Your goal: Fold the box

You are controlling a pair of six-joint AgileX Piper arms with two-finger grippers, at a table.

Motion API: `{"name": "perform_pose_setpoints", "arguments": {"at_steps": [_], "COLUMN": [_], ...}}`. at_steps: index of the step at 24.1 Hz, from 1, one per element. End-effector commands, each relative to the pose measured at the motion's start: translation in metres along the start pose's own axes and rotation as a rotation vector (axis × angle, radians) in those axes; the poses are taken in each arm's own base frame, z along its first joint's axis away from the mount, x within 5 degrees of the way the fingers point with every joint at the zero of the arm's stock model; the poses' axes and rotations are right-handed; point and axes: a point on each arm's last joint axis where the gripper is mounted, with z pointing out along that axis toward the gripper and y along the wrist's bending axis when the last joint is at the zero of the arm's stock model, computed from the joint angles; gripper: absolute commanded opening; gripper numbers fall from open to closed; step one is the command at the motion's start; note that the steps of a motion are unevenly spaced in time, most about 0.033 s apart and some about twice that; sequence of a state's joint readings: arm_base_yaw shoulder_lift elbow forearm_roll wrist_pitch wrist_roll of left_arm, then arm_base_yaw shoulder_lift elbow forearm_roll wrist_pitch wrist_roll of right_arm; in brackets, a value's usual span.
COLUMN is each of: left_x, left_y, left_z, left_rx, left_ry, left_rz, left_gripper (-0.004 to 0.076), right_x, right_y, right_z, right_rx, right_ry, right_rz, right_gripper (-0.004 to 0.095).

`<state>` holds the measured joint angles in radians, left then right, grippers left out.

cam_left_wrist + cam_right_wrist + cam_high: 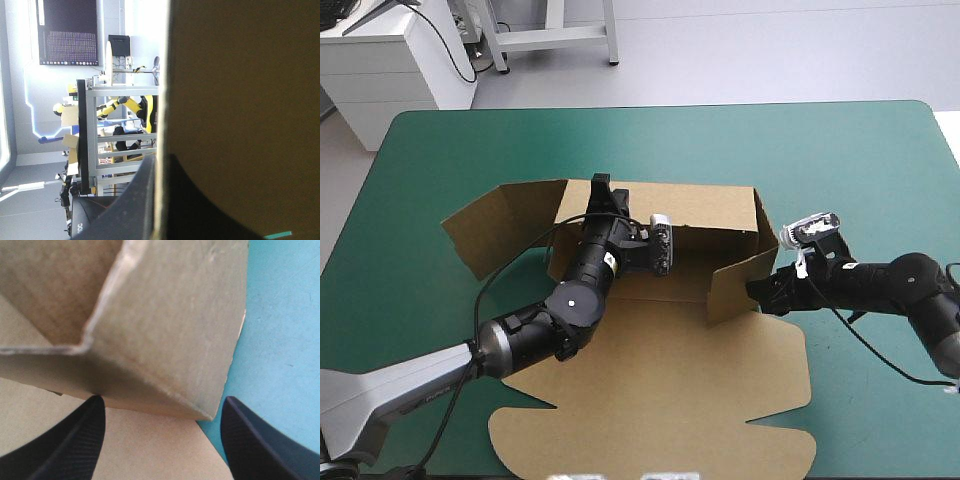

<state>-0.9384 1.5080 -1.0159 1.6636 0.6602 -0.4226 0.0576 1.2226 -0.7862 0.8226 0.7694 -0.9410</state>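
Note:
The brown box (660, 400) lies mid-table, its wide lid flat toward the near edge. Its back wall (690, 207) stands upright, a side flap (495, 225) splays out to the left, and the right side wall (740, 285) leans up. My left gripper (603, 190) sits on the back wall's top edge near its left end. In the left wrist view the board (240, 100) runs between that gripper's (161, 157) fingers, which are shut on it. My right gripper (760, 293) is low beside the right wall; its (163, 400) fingers stand open, with the wall's corner (170, 330) just ahead.
Bare teal-green cover (820, 150) stretches beyond the box to the far edge and along the right side (285, 340). A white cabinet (390, 60) stands past the table's far left corner.

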Motion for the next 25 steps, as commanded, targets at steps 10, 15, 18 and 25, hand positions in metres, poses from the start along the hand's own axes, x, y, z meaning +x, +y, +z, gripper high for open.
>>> {"name": "perform_pose_setpoints", "arguments": {"at_steps": [10, 15, 18, 25], "left_x": [0.001, 0.001, 0.001, 0.0], "left_y": [0.026, 0.026, 0.026, 0.025], "left_z": [-0.01, -0.01, -0.01, -0.01], "left_rx": [-0.095, -0.094, -0.094, -0.092], "left_ry": [-0.008, -0.01, -0.01, -0.015], "left_rz": [-0.015, -0.015, -0.015, -0.015], "left_gripper": [-0.001, -0.001, -0.001, -0.001], "right_x": [-0.028, -0.033, -0.034, -0.034], "right_y": [0.028, 0.039, 0.039, 0.037], "right_z": [0.008, 0.016, 0.023, 0.025], "right_rx": [0.142, 0.152, 0.157, 0.167], "right_ry": [-0.221, -0.271, -0.269, -0.271], "right_rz": [-0.071, -0.097, -0.094, -0.077], "right_gripper": [0.0605, 0.0605, 0.0605, 0.0605]}}
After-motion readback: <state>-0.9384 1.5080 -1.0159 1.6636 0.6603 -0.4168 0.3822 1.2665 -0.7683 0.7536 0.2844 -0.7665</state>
